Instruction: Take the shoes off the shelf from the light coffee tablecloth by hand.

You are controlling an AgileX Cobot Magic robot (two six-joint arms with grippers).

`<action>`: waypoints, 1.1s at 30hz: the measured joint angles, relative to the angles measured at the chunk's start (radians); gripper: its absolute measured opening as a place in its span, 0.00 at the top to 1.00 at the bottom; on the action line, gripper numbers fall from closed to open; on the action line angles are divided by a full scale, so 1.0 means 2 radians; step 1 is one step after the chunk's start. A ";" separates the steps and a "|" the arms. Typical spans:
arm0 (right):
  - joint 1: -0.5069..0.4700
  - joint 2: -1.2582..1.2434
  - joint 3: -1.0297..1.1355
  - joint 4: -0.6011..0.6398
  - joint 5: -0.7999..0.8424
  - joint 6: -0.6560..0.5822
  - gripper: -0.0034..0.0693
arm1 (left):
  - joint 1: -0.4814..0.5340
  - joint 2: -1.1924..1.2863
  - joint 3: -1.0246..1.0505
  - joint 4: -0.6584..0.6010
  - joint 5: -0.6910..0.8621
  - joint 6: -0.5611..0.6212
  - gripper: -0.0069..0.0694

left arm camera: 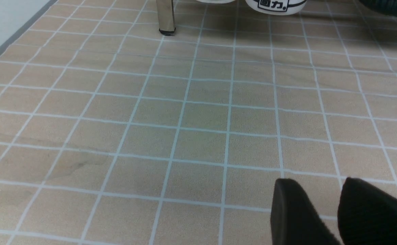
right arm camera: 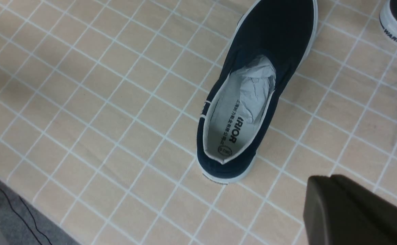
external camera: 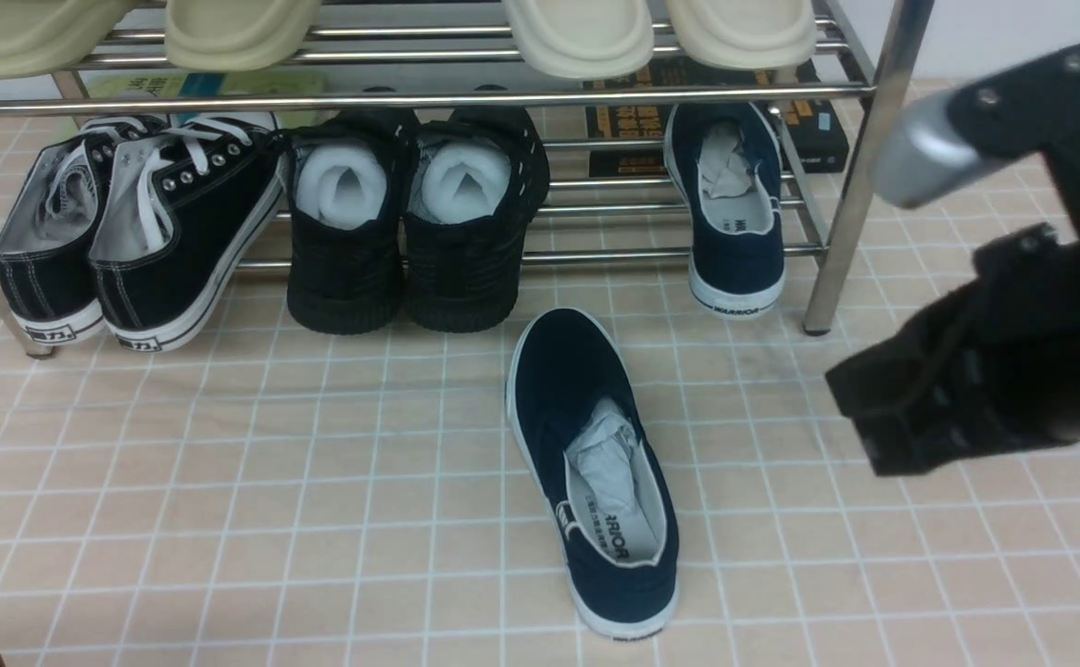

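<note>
One navy shoe (external camera: 733, 208) sits on the shelf (external camera: 861, 167); the right gripper (external camera: 860, 421), shut, probably empty, should open and pinch its heel.

Right arm (external camera: 1040, 278) raised, right pincer (right arm camera: 324, 194) closed, empty; left pincer (left arm camera: 324, 197) low, seemingly slightly parted

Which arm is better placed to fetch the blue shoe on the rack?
Right, probably: the right gripper hangs near the navy shoe at the right end of the shelf; the left gripper is toward its other end.
</note>
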 joint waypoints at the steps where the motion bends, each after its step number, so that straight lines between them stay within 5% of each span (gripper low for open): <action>1: 0.000 0.009 0.000 -0.003 -0.007 0.000 0.97 | 0.000 0.000 0.000 0.000 0.000 0.000 0.59; 12: -0.080 0.116 -0.037 0.026 -0.046 0.002 0.96 | 0.000 0.000 0.000 0.000 0.000 0.000 0.59; 21: -0.097 0.231 -0.148 0.021 -0.033 -0.016 0.91 | 0.000 0.000 0.000 0.000 0.000 0.000 0.59; 33: -0.127 0.360 -0.242 -0.082 -0.064 0.029 0.43 | 0.000 0.000 0.000 0.000 0.000 0.000 0.59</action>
